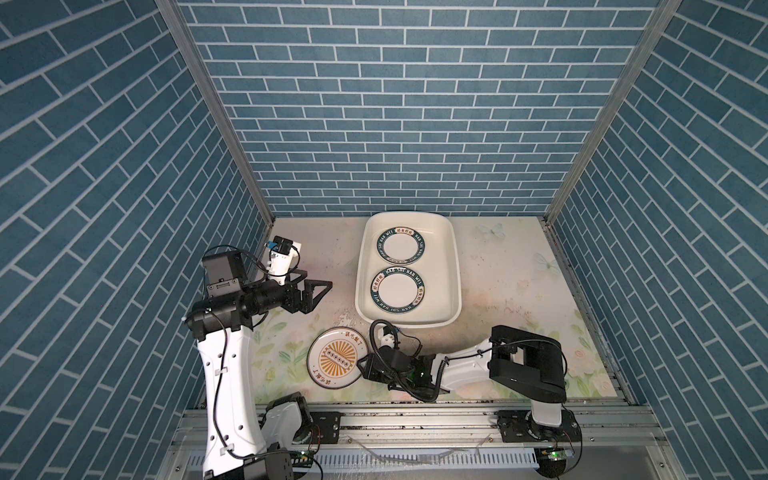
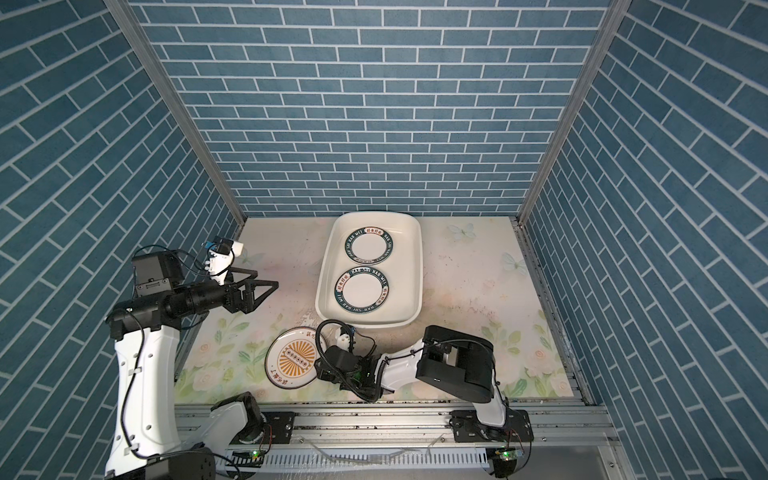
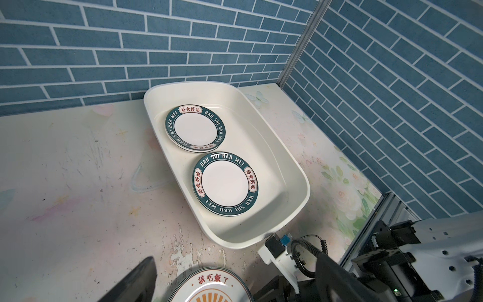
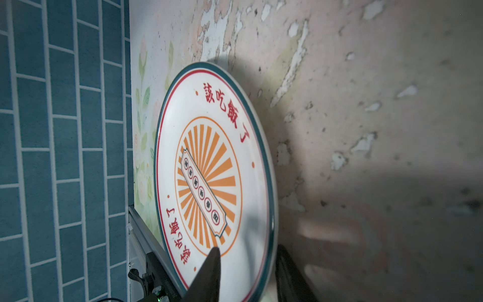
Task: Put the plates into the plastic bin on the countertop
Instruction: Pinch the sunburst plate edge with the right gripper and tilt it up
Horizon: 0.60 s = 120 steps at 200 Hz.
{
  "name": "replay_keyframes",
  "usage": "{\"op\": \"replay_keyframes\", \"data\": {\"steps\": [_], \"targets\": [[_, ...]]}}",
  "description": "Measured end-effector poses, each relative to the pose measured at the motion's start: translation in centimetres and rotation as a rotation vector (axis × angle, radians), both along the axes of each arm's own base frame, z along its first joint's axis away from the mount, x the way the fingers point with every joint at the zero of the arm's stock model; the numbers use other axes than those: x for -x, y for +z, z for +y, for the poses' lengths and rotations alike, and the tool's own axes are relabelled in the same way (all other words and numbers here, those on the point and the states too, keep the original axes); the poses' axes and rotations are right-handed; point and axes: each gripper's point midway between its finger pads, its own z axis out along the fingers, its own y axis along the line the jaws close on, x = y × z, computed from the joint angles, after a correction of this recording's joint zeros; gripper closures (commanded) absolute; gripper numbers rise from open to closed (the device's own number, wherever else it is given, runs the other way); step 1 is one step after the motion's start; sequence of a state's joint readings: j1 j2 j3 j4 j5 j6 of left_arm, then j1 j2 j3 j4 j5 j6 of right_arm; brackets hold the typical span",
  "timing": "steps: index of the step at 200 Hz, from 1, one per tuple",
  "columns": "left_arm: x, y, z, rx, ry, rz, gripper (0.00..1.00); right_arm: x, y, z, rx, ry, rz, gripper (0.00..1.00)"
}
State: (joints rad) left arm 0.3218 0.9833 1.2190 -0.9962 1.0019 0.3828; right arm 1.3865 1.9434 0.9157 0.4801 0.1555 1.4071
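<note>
A white plate with an orange sunburst centre (image 1: 334, 358) (image 4: 209, 170) lies on the flowered countertop (image 1: 519, 291), near its front edge. My right gripper (image 1: 360, 365) (image 4: 248, 251) is closing on this plate's right rim, one finger on its face and one under the rim. That side sits slightly raised over its shadow. The cream plastic bin (image 1: 440, 266) (image 3: 274, 162) stands behind it. Inside lie two green-rimmed lettered plates, one at the far end (image 1: 401, 248) (image 3: 194, 128) and one at the near end (image 1: 397, 291) (image 3: 225, 184). My left gripper (image 1: 318, 297) hangs open and empty, left of the bin.
Blue brick-patterned walls close in the back and both sides. An aluminium rail (image 1: 415, 419) runs along the front edge, carrying both arm bases. The right arm's elbow (image 1: 525, 361) hangs over the front right of the countertop.
</note>
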Motion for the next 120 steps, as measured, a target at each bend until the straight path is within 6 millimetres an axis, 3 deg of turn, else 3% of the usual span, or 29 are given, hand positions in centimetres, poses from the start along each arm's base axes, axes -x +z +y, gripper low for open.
{"op": "replay_keyframes", "data": {"steps": [56, 92, 120], "targets": [[0.5, 0.5, -0.2, -0.002, -0.005, -0.024, 0.04, -0.2, -0.1, 1.0, -0.056, -0.023, 0.001, 0.69], [0.4, 0.4, -0.3, 0.008, -0.007, -0.015, 0.04, -0.3, -0.2, 0.9, -0.069, -0.045, 0.017, 0.78], [0.4, 0.4, -0.3, 0.019, -0.007, -0.015, 0.04, -0.5, -0.5, 0.8, -0.085, -0.062, 0.023, 0.80]]}}
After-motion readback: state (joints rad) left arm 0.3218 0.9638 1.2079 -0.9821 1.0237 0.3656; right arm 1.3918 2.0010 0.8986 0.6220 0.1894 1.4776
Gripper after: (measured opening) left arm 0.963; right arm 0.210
